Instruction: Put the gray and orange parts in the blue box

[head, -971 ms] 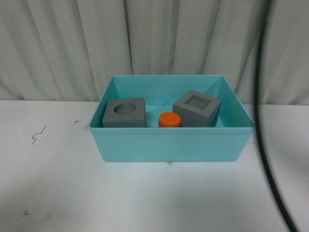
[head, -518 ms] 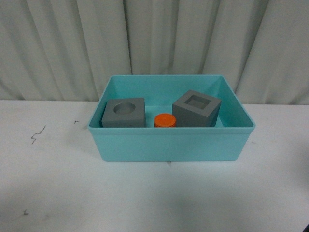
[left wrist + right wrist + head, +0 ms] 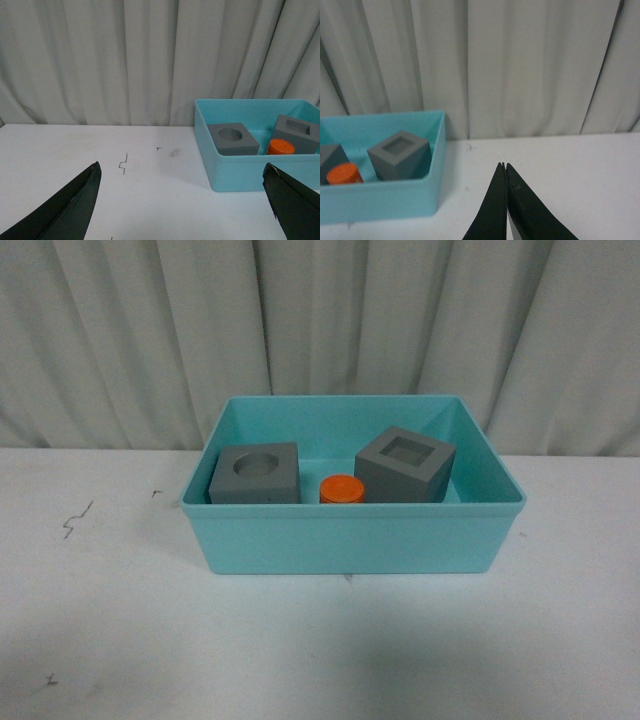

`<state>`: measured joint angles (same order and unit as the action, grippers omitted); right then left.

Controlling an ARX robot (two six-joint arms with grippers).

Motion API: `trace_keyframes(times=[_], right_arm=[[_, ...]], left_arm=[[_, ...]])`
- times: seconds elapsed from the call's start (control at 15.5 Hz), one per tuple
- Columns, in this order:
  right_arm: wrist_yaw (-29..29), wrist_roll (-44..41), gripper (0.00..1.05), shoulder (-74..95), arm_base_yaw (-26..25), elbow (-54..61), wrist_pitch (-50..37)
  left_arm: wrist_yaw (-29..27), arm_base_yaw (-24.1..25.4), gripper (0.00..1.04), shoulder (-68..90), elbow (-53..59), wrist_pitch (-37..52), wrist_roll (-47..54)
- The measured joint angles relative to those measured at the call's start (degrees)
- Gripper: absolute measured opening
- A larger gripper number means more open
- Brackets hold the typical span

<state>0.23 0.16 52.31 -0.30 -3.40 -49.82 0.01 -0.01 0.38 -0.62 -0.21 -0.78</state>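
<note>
Both gray cubes (image 3: 255, 475) and the orange cylinder (image 3: 342, 489) sit inside the blue box (image 3: 350, 535), well beyond the left gripper's (image 3: 182, 200) wide-spread fingers and the right gripper's (image 3: 505, 170) closed, empty fingers.

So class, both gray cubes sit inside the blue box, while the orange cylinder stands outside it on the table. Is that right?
Not quite. The orange cylinder is inside the blue box too, standing between the two gray cubes. The front view shows it, and both wrist views agree.

place: lab-style test bench | cues: white table (image 3: 120, 640), pale curtain backdrop (image 3: 150, 330)
</note>
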Motion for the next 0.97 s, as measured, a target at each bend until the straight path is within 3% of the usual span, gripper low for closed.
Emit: trace_keyframes(times=[0.45, 0.97], right_arm=[[0.0, 0.0, 0.02, -10.1, 0.0, 2.3, 8.7], [0.0, 0.0, 0.02, -29.1, 0.0, 2.7, 26.5]], left_arm=[[0.0, 0.0, 0.98, 0.0, 0.0, 0.0, 0.0], [0.0, 0.0, 0.98, 0.0, 0.0, 0.0, 0.0]])
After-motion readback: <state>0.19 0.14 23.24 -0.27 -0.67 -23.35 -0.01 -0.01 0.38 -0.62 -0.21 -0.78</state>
